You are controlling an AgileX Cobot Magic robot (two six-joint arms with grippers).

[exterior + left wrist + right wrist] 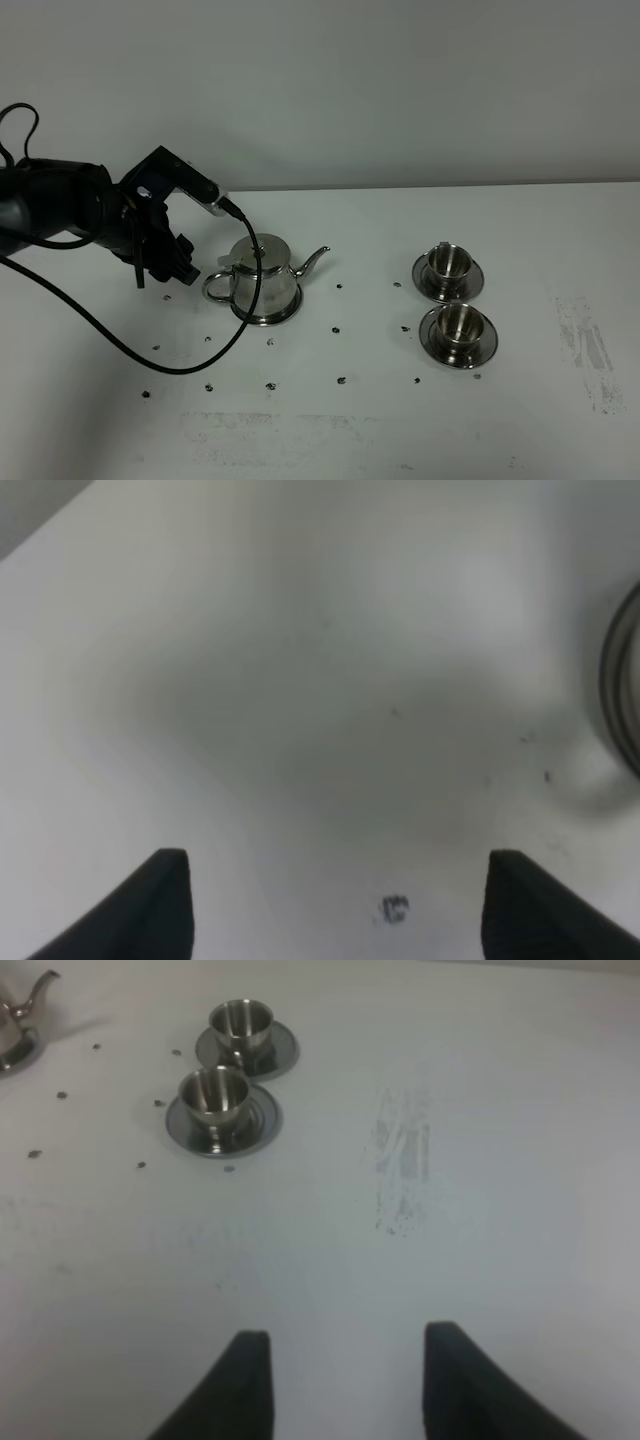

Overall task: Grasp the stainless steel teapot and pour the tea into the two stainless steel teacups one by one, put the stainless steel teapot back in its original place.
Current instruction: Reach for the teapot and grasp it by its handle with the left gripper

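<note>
The stainless steel teapot stands upright on its round base left of the table's middle, lid on, spout pointing right and loop handle to the left. My left gripper hangs just left of that handle, open, touching nothing; in the left wrist view the left gripper has only bare table between its fingers. The two stainless steel teacups sit on their saucers to the right, and show again as teacups far ahead of my right gripper, whose fingers stand apart and empty. No tea shows.
Small dark specks dot the white table around the teapot and cups. A scuffed grey patch marks the right side. The left arm's black cable loops over the table in front of the teapot.
</note>
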